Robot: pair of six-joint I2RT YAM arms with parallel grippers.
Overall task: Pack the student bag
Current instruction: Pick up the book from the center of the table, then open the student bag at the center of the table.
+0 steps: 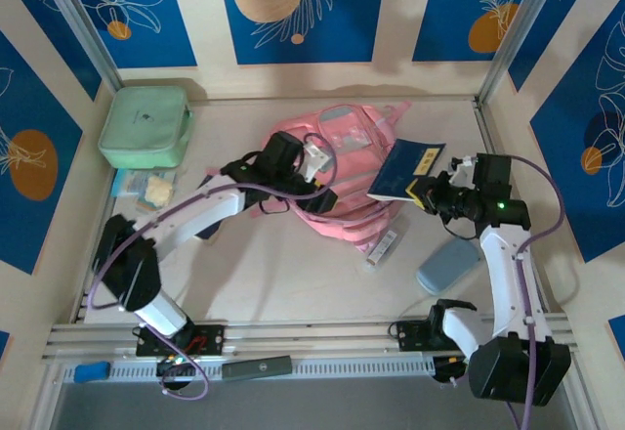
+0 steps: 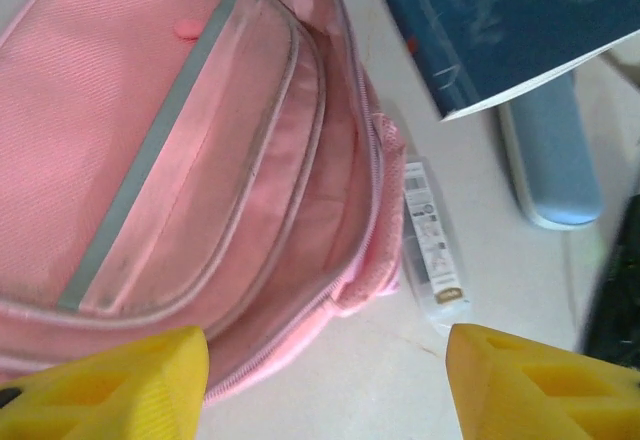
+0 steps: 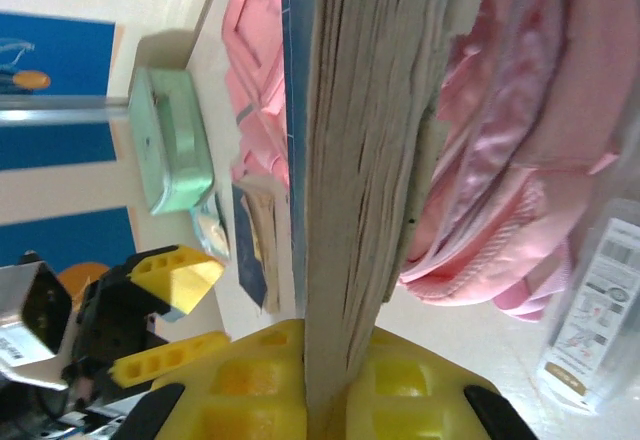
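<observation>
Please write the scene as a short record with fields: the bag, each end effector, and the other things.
bag: student bag, pink, one compartment unzipped
left end effector: open, above the bag's opening, holding nothing
right end effector: shut on blue book
other things: mint-green case, light blue case, clear labelled packet beside the bag

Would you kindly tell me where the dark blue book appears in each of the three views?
Top external: the dark blue book, right of centre, at the student bag's right edge, clamped in the right gripper.
Left wrist: the book, top right corner, cover toward the camera.
Right wrist: the book, centre, edge-on, pages rising from the gripper.
Shared landmark: the pink bag beside it.
</observation>
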